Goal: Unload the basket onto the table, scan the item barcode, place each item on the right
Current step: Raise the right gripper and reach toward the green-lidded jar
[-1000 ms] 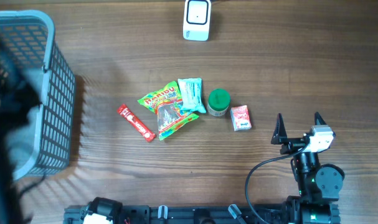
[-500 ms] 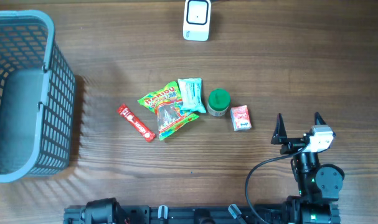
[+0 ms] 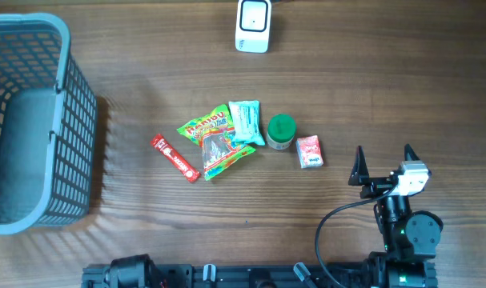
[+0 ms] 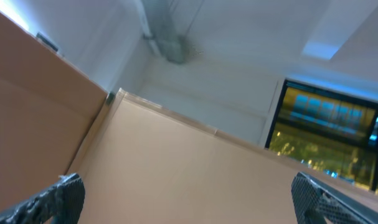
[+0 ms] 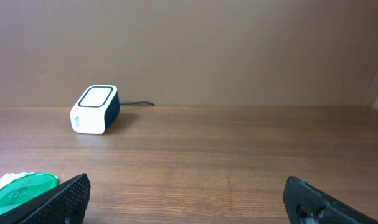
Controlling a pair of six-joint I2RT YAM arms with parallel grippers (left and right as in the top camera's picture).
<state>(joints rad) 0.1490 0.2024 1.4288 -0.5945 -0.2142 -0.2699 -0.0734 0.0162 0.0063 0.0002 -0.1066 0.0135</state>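
- Overhead: I am holding my right gripper [image 3: 384,158] wide open with nothing between its fingers, well above the table [image 3: 387,72] near the front edge. The goods are lying in a cluster mid-table: a red stick [image 3: 174,157], a Haribo bag [image 3: 204,126], a teal packet [image 3: 246,120], a green-lidded jar [image 3: 281,132] and a small red packet [image 3: 309,151]. The scanner [image 3: 253,26] is sitting at the far edge, well apart from them, and a basket [image 3: 66,48] is standing at the left.
- Overhead, my judgement: I am treating the small red packet as the likeliest item, being nearest my fingers. It is probably light, soft and a little slippery, so I am planning to pinch it across its short sides, not flat on its face. I cannot tell where its barcode is.
- Left wrist: my left gripper [image 4: 185,190] is pointing up at a ceiling and brown boards, fingers spread fully and empty.
- Right wrist: I am looking between my spread fingers across the bare wood at the scanner [image 5: 95,109], its window facing up; the jar's green lid [image 5: 20,186] is showing at the lower left.
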